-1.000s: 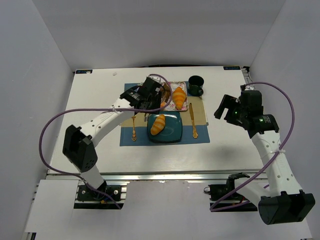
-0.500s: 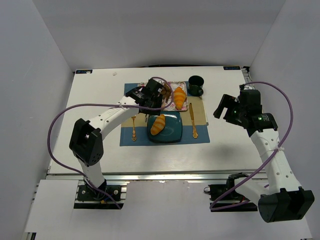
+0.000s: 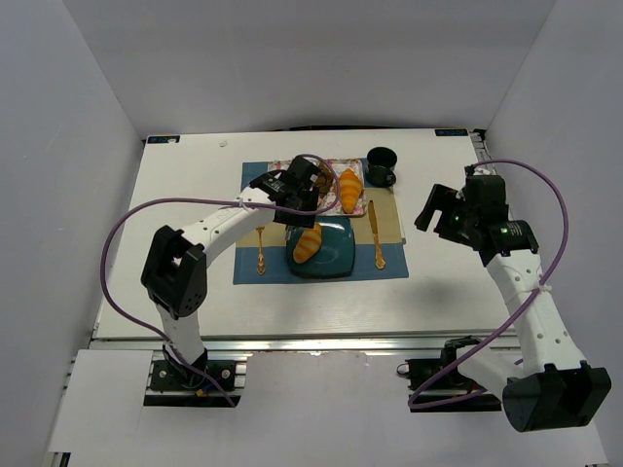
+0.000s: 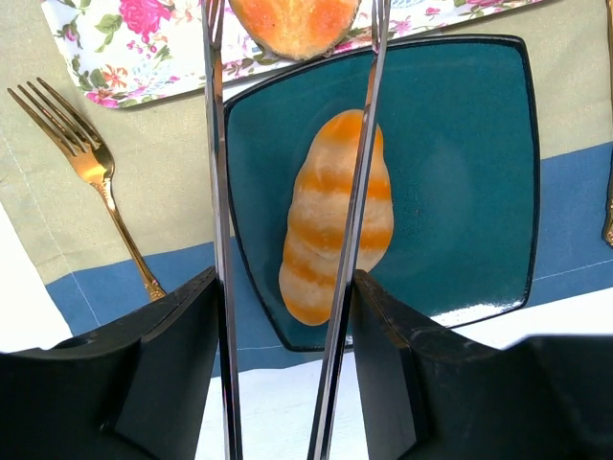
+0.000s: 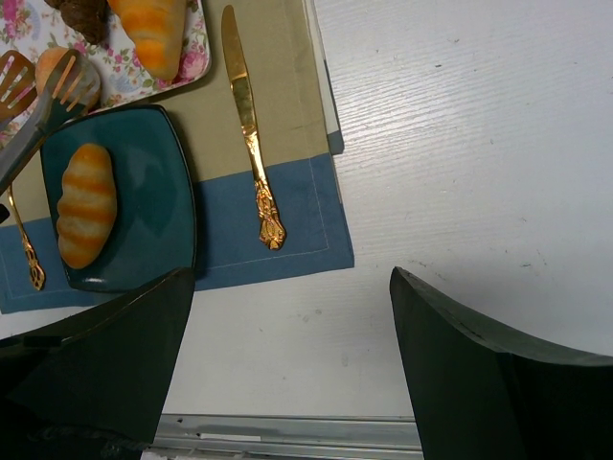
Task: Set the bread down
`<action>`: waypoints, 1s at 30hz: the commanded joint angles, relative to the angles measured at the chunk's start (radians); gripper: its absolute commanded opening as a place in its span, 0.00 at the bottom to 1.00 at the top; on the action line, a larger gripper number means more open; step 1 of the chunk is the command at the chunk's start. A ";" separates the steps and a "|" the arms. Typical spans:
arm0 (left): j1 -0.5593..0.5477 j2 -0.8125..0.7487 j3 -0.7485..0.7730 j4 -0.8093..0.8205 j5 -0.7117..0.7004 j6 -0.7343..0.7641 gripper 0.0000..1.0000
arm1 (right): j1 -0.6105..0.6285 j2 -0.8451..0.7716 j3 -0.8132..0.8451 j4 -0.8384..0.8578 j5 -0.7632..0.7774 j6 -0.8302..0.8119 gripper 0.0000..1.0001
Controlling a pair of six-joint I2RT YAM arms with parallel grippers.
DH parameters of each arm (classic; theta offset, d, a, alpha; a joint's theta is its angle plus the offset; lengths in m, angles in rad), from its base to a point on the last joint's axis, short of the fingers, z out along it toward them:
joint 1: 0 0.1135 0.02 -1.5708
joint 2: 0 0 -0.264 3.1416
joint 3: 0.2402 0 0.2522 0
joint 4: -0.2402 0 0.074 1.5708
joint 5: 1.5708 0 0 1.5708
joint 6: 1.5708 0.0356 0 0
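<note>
The striped roll [image 4: 335, 216] lies on the teal square plate [image 4: 460, 144], also seen from above [image 3: 308, 241] and in the right wrist view [image 5: 86, 204]. The round bun [image 4: 292, 14] sits on the floral tray [image 4: 144, 48], just past the plate's far edge. My left gripper [image 4: 284, 287] is shut on metal tongs [image 4: 218, 192]. The tongs' two arms reach over the plate and their tips stand either side of the bun [image 5: 53, 67]. I cannot tell whether they squeeze it. My right gripper [image 5: 290, 278] is open and empty over the bare table to the right [image 3: 443, 209].
A golden ridged croissant [image 3: 348, 187] and a dark croissant [image 5: 81, 10] lie on the floral tray. A gold fork [image 4: 96, 182] lies left of the plate and a gold knife [image 5: 247, 125] right of it, on the blue and beige placemat [image 5: 287, 220]. A dark cup [image 3: 381, 165] stands behind.
My left gripper and tongs have moved down, with hardly any move sideways. The right arm has hardly moved.
</note>
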 commanded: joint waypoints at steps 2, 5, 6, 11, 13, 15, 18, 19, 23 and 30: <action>0.009 -0.003 0.003 0.029 0.014 0.007 0.62 | 0.003 0.007 -0.001 0.032 -0.001 0.003 0.89; 0.012 0.006 0.006 0.025 0.014 0.009 0.60 | 0.001 0.007 -0.001 0.034 -0.003 0.003 0.89; 0.014 0.006 0.009 0.020 0.014 0.010 0.55 | 0.003 0.008 0.001 0.034 -0.003 0.003 0.89; 0.017 0.000 0.026 0.003 0.005 0.016 0.46 | 0.003 0.011 0.007 0.035 -0.003 0.001 0.89; 0.018 -0.003 0.064 -0.016 -0.004 0.022 0.43 | 0.003 0.015 0.012 0.038 -0.004 0.003 0.89; 0.018 -0.010 0.092 -0.035 -0.010 0.024 0.42 | 0.001 0.018 0.013 0.038 -0.004 0.003 0.89; 0.018 -0.030 0.142 -0.079 -0.006 0.038 0.41 | 0.003 0.021 0.018 0.041 -0.004 0.003 0.89; 0.018 -0.038 0.152 -0.104 0.002 0.051 0.41 | 0.003 0.021 0.018 0.043 -0.003 0.003 0.89; 0.017 -0.086 0.163 -0.136 0.095 0.068 0.41 | 0.001 0.016 0.016 0.043 -0.003 0.004 0.89; -0.054 -0.159 0.084 -0.165 0.178 0.059 0.41 | 0.003 -0.013 -0.010 0.043 -0.003 0.013 0.89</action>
